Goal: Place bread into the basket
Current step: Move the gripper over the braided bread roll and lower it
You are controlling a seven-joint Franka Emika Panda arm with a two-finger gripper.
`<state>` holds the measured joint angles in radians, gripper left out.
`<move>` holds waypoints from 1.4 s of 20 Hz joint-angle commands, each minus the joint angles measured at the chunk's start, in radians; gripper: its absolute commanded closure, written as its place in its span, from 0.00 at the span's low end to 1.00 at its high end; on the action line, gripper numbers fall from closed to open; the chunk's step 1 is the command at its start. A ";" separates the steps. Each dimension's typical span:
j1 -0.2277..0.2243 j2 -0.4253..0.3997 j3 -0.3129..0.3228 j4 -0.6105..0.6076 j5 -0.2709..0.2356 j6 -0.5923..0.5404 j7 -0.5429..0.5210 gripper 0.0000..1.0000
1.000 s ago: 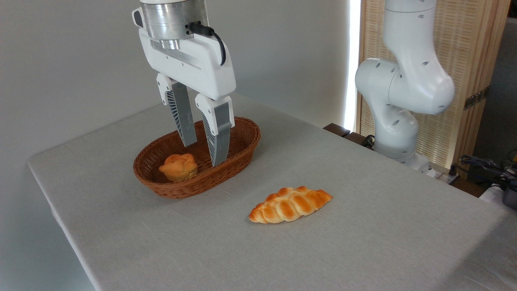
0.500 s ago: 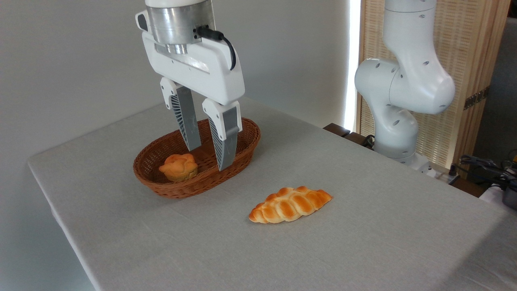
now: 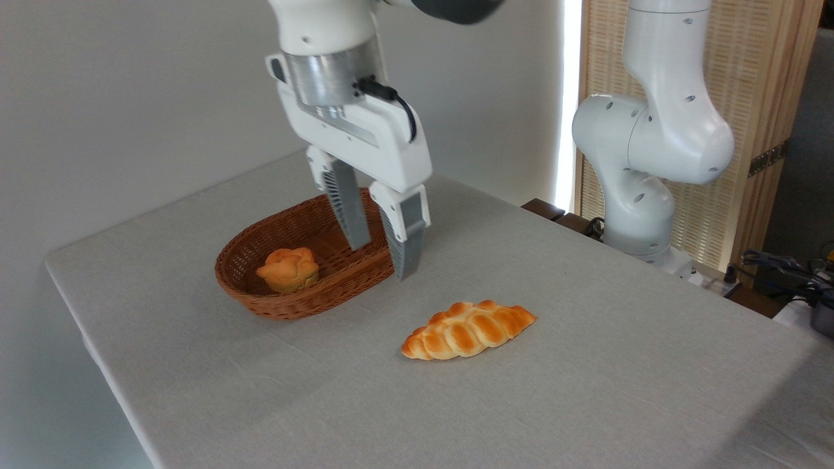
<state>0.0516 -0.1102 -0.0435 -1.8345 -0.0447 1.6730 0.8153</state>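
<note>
The long braided golden bread lies flat on the grey tablecloth, right of and nearer than the basket. The oval brown wicker basket stands at the left with a small round knotted bun in its left end. My gripper hangs open and empty over the basket's right end, fingers pointing down, above and to the left of the bread.
The white arm base stands at the table's far right edge beside a wooden slatted screen. Cables and dark gear lie off the right edge. The table's left edge drops away near the basket.
The gripper has travelled right and a little down, from above the basket's middle to its right end, closer to the bread. Its fingers stay apart. Bread, bun and basket have not moved.
</note>
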 commanded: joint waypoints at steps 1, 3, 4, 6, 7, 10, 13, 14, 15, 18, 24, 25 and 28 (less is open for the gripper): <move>0.011 -0.108 0.005 -0.176 -0.020 0.067 0.142 0.00; 0.011 -0.118 0.004 -0.204 -0.018 0.070 0.186 0.00; 0.011 -0.127 0.002 -0.241 -0.018 0.077 0.224 0.00; 0.011 -0.155 0.005 -0.297 -0.018 0.118 0.275 0.00; 0.011 -0.176 0.010 -0.343 -0.017 0.158 0.306 0.00; 0.011 -0.206 0.013 -0.448 -0.008 0.264 0.381 0.00; 0.011 -0.206 0.014 -0.512 -0.006 0.313 0.427 0.00; 0.011 -0.206 0.014 -0.525 -0.006 0.318 0.429 0.00; 0.011 -0.206 0.013 -0.531 -0.006 0.321 0.429 0.00; 0.011 -0.204 0.013 -0.545 -0.006 0.323 0.430 0.00; 0.011 -0.203 0.014 -0.549 -0.004 0.326 0.430 0.00; 0.011 -0.201 0.014 -0.549 -0.004 0.326 0.430 0.00; 0.011 -0.197 0.014 -0.557 -0.004 0.326 0.430 0.00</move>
<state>0.0610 -0.2914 -0.0354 -2.3669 -0.0446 1.9811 1.2191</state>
